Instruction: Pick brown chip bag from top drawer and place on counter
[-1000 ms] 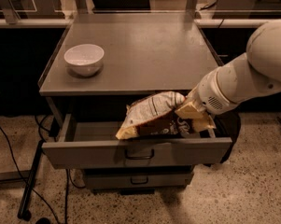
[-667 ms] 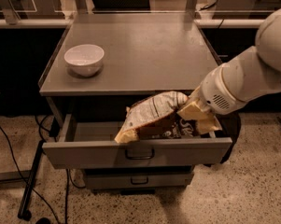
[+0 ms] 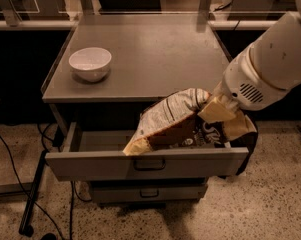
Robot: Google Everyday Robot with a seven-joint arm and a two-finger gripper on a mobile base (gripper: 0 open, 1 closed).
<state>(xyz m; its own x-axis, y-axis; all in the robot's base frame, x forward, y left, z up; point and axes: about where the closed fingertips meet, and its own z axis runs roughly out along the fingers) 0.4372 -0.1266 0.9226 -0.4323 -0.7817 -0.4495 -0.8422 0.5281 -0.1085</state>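
The brown chip bag hangs tilted above the open top drawer, its whitish label panel up and its pale crimped end low at the left. My gripper comes in from the right on a thick white arm and is shut on the bag's right end. The bag is lifted clear of the drawer floor, just in front of the counter's front edge. The counter is the grey cabinet top behind and above the drawer.
A white bowl stands on the counter's left side. A narrower lower drawer is shut under the top one. Cables and a dark pole lie on the speckled floor at the left.
The gripper has lifted the bag a little higher and up to the right, out of the drawer. The bowl and drawer have not moved.
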